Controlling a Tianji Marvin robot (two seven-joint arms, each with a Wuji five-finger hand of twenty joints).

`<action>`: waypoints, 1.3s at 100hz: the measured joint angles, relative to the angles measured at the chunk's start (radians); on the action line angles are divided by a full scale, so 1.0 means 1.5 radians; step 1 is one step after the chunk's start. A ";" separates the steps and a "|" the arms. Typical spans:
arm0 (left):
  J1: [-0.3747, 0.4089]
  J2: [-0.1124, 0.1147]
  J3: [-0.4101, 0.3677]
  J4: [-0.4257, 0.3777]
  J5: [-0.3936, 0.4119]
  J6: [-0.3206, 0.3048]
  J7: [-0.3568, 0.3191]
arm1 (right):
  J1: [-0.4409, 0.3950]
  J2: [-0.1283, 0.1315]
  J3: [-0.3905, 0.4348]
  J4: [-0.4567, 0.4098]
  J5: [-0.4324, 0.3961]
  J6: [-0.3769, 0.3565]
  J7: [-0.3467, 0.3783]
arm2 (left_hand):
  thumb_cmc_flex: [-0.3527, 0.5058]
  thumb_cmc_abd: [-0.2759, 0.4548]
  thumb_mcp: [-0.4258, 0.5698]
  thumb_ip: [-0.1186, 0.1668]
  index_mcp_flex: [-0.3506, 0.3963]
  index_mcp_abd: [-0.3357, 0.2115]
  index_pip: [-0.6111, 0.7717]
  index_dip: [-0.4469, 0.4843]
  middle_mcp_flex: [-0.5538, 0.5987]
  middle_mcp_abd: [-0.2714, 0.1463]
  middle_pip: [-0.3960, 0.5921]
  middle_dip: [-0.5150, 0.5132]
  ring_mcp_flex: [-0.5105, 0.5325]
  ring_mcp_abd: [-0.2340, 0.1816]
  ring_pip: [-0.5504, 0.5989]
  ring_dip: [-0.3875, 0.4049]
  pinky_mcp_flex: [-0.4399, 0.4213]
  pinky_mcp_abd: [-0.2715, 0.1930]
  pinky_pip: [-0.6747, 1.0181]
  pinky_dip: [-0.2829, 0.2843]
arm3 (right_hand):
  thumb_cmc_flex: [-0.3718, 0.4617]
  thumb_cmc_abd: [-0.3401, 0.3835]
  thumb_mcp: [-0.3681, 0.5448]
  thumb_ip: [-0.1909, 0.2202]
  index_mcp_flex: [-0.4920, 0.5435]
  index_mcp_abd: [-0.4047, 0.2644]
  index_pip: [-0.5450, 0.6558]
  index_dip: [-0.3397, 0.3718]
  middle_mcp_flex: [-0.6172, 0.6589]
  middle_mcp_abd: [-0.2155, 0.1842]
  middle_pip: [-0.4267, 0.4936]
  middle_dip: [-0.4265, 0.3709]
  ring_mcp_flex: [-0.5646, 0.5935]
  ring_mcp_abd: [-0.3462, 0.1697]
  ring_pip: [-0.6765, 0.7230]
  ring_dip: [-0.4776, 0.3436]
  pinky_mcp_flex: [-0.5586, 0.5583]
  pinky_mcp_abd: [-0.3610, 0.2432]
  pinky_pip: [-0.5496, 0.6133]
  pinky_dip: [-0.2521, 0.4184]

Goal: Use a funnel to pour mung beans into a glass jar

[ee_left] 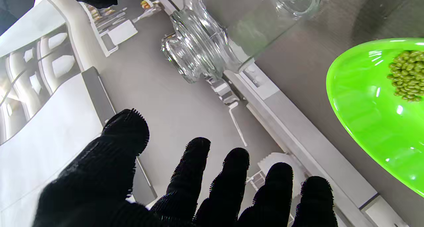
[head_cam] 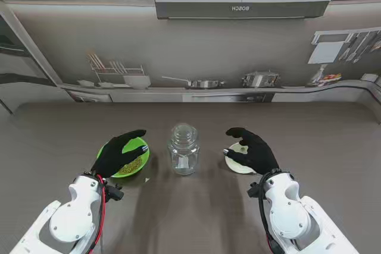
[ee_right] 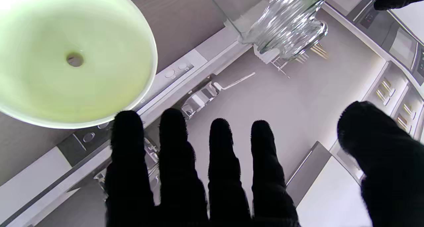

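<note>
Glass jar (head_cam: 183,149) stands between both hands; left hand (head_cam: 121,151) and right hand (head_cam: 255,150) spread, holding nothing.

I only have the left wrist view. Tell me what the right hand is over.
Observer: The right hand hovers over a pale funnel lying wide mouth up on the table, to the right of the glass jar.
Operator: Say whether it has gripped it.
Observer: No; in the right wrist view its fingers are spread, with the funnel beyond them and nothing held.
Operator: Now place my left hand for me.
Observer: From the stand, the left hand hangs open over the green bowl of mung beans, left of the jar.
</note>
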 measured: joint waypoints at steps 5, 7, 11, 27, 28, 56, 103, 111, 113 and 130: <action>0.001 0.000 0.000 0.000 0.000 0.000 0.000 | 0.000 0.000 0.000 0.000 0.000 -0.001 0.000 | 0.000 0.000 0.000 0.000 0.000 0.000 0.000 0.000 0.000 0.000 0.000 0.000 0.000 0.000 0.000 0.000 0.000 0.000 0.000 0.000 | 0.000 0.000 0.000 0.000 0.000 0.000 0.000 0.000 0.000 0.000 0.000 0.000 0.000 0.000 0.000 0.000 0.000 0.000 0.000 0.000; 0.001 0.000 0.000 0.000 0.001 0.000 0.000 | 0.000 0.000 0.000 0.000 0.000 -0.001 0.000 | 0.000 0.000 0.000 0.000 0.000 0.000 0.000 0.000 0.000 0.000 0.000 0.000 0.000 0.000 0.000 0.000 0.000 0.000 0.000 0.000 | 0.000 0.000 0.000 0.000 0.000 0.000 0.000 0.000 0.000 0.000 0.000 0.000 0.000 0.000 0.000 0.000 0.000 0.000 0.000 0.000; 0.001 0.000 -0.001 0.000 0.001 0.000 0.000 | 0.000 0.000 -0.001 0.000 0.000 -0.001 0.000 | 0.000 0.000 0.000 0.000 0.000 0.000 0.000 0.000 0.000 0.000 0.000 0.000 0.000 0.000 0.000 0.000 0.000 0.000 0.000 0.000 | 0.000 0.000 0.000 0.000 0.000 0.000 0.000 0.000 0.000 0.000 0.000 0.000 0.000 0.000 0.000 0.000 0.000 0.000 0.000 0.000; 0.003 0.000 -0.002 -0.002 0.001 0.002 0.000 | 0.001 0.000 -0.002 0.001 0.001 -0.001 0.000 | 0.000 0.000 0.000 0.000 0.000 0.000 0.000 0.000 0.000 0.000 0.000 0.000 0.000 0.000 0.000 0.000 0.000 0.000 0.000 0.000 | 0.000 0.000 0.000 0.000 0.000 0.000 0.000 0.000 0.000 0.000 0.000 0.000 0.000 0.000 0.000 0.000 -0.001 0.000 0.000 0.000; 0.004 0.000 -0.002 -0.002 0.001 0.002 0.000 | 0.001 0.000 -0.002 0.001 0.001 -0.001 0.000 | 0.000 0.000 0.000 0.000 0.000 0.000 0.000 0.000 0.000 0.000 0.000 0.000 0.000 0.000 0.000 0.000 0.000 0.000 0.000 0.000 | 0.000 0.000 0.000 0.000 0.000 0.000 0.000 0.000 0.000 0.000 0.000 0.000 0.000 0.000 0.000 0.000 -0.001 0.000 0.000 0.000; 0.005 0.000 -0.002 -0.003 0.003 0.003 -0.001 | 0.004 0.000 -0.004 0.003 0.000 -0.005 -0.003 | 0.000 0.000 0.000 0.000 0.000 0.000 0.000 0.000 0.000 0.000 0.000 0.000 0.000 0.000 0.000 0.000 0.000 0.000 0.000 0.000 | 0.000 0.000 0.000 0.000 0.000 0.000 0.000 0.000 0.000 0.000 0.000 0.000 0.000 0.000 0.000 0.000 -0.002 0.000 0.000 0.000; 0.005 0.000 -0.002 -0.003 0.002 0.004 0.000 | 0.037 -0.001 -0.047 0.008 -0.020 0.007 -0.034 | 0.000 0.000 0.000 0.000 0.000 0.000 0.000 0.000 0.000 0.000 0.000 0.000 0.000 0.000 0.000 0.000 0.000 0.000 0.000 0.000 | 0.000 0.000 0.000 0.000 0.001 -0.004 0.000 0.000 0.001 0.000 0.000 0.000 0.000 0.000 0.000 0.000 -0.002 0.000 0.000 0.000; 0.005 0.000 -0.003 -0.003 0.002 0.004 -0.001 | 0.056 -0.001 -0.059 0.011 -0.024 0.011 -0.028 | 0.000 0.000 0.000 0.000 0.000 0.000 0.000 0.000 0.000 0.000 0.000 0.000 0.000 0.000 0.000 0.000 0.000 0.000 0.000 0.000 | 0.000 0.000 0.000 0.000 0.001 -0.005 0.000 0.000 0.001 0.000 0.000 0.000 0.000 0.000 0.000 0.000 -0.002 0.000 0.000 0.000; 0.005 0.000 -0.003 -0.003 0.001 0.004 -0.001 | 0.061 -0.001 -0.062 0.012 -0.024 0.011 -0.027 | 0.000 0.000 0.000 0.000 0.000 0.000 0.000 0.000 0.000 0.000 0.000 0.000 0.000 0.000 0.000 0.000 0.000 0.000 0.000 0.000 | 0.000 0.000 0.000 0.000 0.001 -0.005 0.000 0.000 0.001 0.000 0.000 0.000 0.000 0.000 0.000 0.000 -0.002 0.000 0.000 0.000; 0.005 0.000 -0.003 -0.004 -0.001 0.005 -0.002 | 0.112 -0.002 -0.093 0.021 -0.024 0.029 -0.017 | 0.000 0.000 0.000 0.000 0.000 0.000 0.000 0.000 0.000 0.000 0.000 0.000 0.000 0.000 0.000 0.000 0.000 0.000 0.000 0.000 | 0.000 0.000 0.000 0.000 0.001 -0.005 0.000 0.000 0.001 0.000 0.000 0.000 0.000 -0.001 0.000 0.000 -0.002 0.000 0.000 0.000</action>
